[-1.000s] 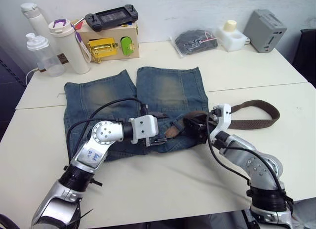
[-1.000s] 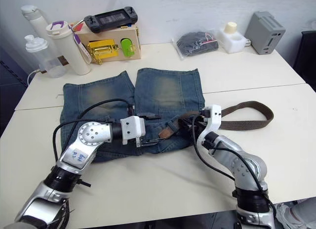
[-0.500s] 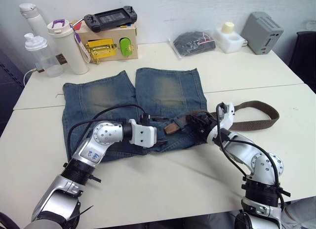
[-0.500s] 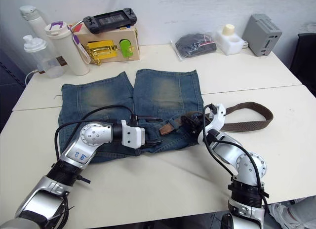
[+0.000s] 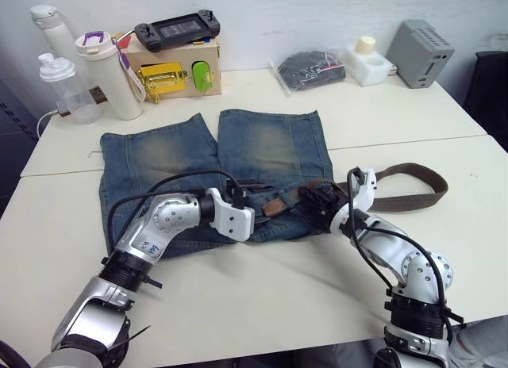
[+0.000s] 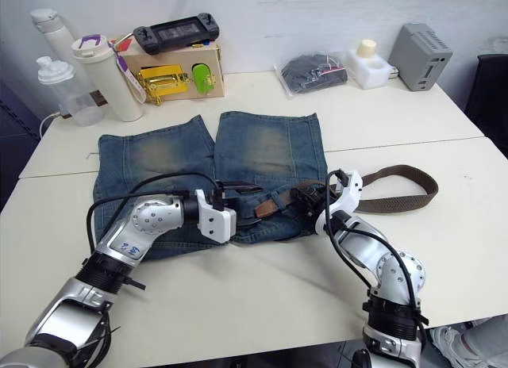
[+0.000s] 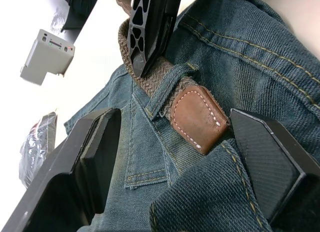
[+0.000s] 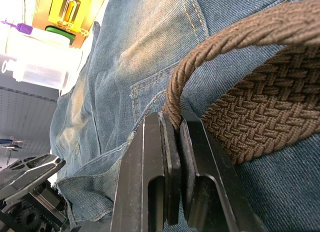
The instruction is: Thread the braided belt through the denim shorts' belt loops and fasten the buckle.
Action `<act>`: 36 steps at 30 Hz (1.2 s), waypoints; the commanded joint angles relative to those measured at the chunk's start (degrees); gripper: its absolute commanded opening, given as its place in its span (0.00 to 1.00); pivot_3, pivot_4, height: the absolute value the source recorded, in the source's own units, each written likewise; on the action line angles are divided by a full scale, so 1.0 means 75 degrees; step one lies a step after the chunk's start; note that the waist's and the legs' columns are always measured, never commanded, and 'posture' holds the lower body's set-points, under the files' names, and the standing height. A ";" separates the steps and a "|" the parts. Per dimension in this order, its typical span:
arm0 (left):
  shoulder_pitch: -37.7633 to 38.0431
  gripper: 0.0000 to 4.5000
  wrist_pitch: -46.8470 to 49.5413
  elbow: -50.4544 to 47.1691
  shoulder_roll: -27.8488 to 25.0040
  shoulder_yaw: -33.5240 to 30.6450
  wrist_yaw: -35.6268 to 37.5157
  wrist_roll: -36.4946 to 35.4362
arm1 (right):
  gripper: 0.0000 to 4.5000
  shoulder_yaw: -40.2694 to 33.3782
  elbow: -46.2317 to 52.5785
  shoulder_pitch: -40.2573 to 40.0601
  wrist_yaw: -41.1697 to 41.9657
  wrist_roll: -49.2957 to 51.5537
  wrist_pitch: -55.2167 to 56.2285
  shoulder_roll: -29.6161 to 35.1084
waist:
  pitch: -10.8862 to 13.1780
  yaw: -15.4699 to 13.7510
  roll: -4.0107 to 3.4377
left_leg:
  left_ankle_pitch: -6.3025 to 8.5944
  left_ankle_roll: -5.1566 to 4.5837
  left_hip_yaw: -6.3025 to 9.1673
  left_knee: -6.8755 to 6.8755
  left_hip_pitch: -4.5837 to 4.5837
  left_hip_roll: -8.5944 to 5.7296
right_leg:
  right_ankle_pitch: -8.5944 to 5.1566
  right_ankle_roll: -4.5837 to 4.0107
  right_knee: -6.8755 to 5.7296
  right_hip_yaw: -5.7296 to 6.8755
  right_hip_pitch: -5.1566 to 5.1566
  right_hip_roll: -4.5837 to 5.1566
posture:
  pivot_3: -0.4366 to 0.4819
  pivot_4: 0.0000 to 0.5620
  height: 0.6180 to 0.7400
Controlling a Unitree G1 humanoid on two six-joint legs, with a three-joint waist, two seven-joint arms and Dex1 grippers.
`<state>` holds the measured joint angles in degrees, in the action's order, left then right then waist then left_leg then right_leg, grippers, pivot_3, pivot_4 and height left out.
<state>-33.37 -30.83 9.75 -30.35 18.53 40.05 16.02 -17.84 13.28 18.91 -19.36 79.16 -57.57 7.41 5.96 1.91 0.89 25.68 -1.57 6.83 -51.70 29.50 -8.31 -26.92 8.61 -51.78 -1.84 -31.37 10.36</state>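
The denim shorts (image 5: 270, 146) lie flat on the white table, waistband toward me. The braided belt (image 5: 413, 200) runs from the right of the shorts onto the waistband. In the left wrist view its brown leather tip (image 7: 197, 117) sticks out of a belt loop (image 7: 167, 89). My left gripper (image 5: 254, 200) is open, one finger (image 7: 95, 157) on each side of that tip. My right gripper (image 8: 172, 124) is shut on a raised bend of the belt (image 8: 250, 117) just right of the loop. The buckle is out of view.
At the back left stand bottles (image 5: 111, 74) and a wooden box (image 5: 178, 70) with a game controller on top. A bagged dark bundle (image 5: 311, 67), a white container (image 5: 371, 60) and a grey box (image 5: 424, 41) sit at the back right.
My left gripper has barely moved and is still at the belt's leather tip. The right gripper stays shut on the belt, about where it was.
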 commanded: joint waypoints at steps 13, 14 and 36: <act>-0.0003 0.01 0.0576 -0.0267 0.0059 -0.0016 -0.0108 0.0292 | 0.00 0.0472 0.0157 -0.0215 -0.0176 0.0323 0.0100 -0.0063 | -0.0017 0.0008 -0.0004 | 0.0000 0.0000 -0.0001 0.0007 -0.0006 0.0000 | 0.0000 0.0000 -0.0001 -0.0002 0.0001 0.0000 | 0.48 0.27 0.22; -0.0043 0.01 0.0567 -0.0302 0.0051 -0.0030 -0.0102 0.0278 | 0.00 0.0484 0.0171 -0.0223 -0.0179 0.0315 0.0106 -0.0057 | -0.0017 0.0008 -0.0004 | 0.0000 0.0000 0.0000 0.0007 -0.0006 0.0000 | 0.0000 0.0000 -0.0001 -0.0002 0.0001 0.0000 | 0.48 0.27 0.22; -0.0091 0.00 0.1260 -0.1104 0.0003 -0.0096 0.0399 -0.0013 | 0.96 0.1169 0.3403 -0.1366 0.4291 -0.2185 0.0910 0.4908 | -0.0007 -0.0049 -0.0011 | 0.0001 0.0000 -0.0002 0.0002 0.0021 -0.0004 | 0.0001 0.0003 0.0043 0.0005 0.0000 0.0000 | 0.48 0.27 0.22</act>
<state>-33.78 -21.59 2.95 -30.33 18.01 42.95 16.90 -11.66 33.70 9.37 5.55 69.83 -54.08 41.66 5.91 1.54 0.81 25.68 -1.57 6.84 -51.66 29.65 -8.33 -26.91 8.64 -51.43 -1.78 -31.35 10.37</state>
